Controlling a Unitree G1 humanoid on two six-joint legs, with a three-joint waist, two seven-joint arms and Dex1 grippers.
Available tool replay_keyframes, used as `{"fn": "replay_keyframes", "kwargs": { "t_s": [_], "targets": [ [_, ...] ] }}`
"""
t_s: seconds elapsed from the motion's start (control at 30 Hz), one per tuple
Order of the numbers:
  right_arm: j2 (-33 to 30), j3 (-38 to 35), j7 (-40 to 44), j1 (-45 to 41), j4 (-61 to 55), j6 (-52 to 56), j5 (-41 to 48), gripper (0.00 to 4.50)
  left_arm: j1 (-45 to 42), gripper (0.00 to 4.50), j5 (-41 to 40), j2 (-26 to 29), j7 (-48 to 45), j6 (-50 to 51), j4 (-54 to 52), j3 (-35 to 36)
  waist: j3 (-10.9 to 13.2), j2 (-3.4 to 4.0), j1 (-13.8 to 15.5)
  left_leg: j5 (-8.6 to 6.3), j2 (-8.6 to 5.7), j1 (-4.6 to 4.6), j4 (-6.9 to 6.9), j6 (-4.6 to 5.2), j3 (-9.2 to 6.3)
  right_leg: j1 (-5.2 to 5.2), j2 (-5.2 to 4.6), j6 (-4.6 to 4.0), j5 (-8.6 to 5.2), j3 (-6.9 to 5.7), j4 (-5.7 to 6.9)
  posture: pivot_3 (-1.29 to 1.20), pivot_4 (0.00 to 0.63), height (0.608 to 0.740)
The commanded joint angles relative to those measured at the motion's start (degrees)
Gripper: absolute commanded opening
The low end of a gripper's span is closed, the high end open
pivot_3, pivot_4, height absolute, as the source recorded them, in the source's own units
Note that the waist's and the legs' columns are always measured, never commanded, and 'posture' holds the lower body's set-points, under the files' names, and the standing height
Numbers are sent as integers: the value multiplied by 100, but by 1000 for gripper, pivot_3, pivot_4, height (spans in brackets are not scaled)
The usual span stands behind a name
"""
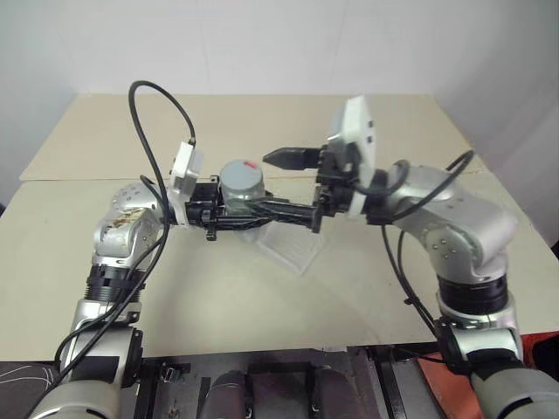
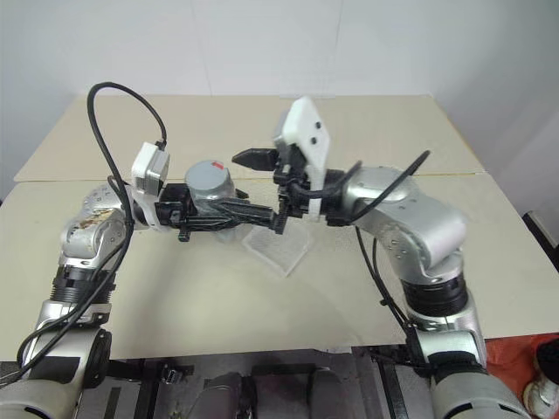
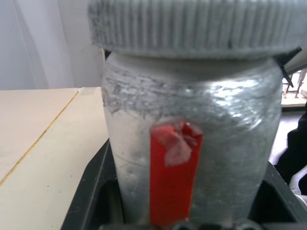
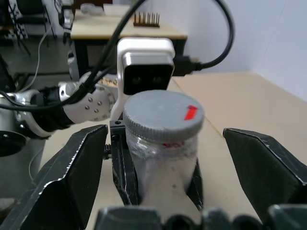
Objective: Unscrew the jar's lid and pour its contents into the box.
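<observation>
Head stereo pair: both eyes look forward and down from above the arms onto the beige table (image 1: 262, 288), from moderate range. They share almost the whole scene, with the jar (image 1: 242, 183) near centre and the box (image 1: 293, 249) toward five o'clock of it; the right eye's picture sets everything slightly further left.

Left wrist camera: looks along the left end effector (image 1: 297, 212), very close to the jar's label side, the lid (image 3: 196, 24) at twelve o'clock.

Right wrist camera: looks along the right end effector (image 4: 187, 167) from the opposite side, close and slightly above. Both wrist views share the jar; this one also takes in the left wrist camera (image 4: 145, 67).
</observation>
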Motion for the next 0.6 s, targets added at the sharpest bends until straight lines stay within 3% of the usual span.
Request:
{"fn": "replay_keyframes", "kwargs": {
  "t_s": [0.03, 0.27, 0.6],
  "targets": [
    [182, 54, -128, -273, 53, -185, -178, 4470, -148, 2012, -24, -28, 0, -153, -84, 31, 0, 0, 3, 0, 0, -1, 0, 0, -1, 0, 0, 0, 0, -1, 0, 0, 150, 740],
    [614, 160, -263, -456, 500, -328, -487, 4470, -53, 2012, -69, 102, -46, -86, -226, 59, 0, 0, 9, 1, 0, -3, 0, -2, -1, 0, 0, 0, 0, -3, 3, 0, 150, 740],
    [469, -82, -167, -323, 634, -313, -525, 4470, -59, 2012, -150, 160, -67, 8, -264, 72, 0, 0, 7, 1, 0, -3, 0, -2, -1, 0, 0, 0, 0, -3, 3, 0, 150, 740]
  ]
}}
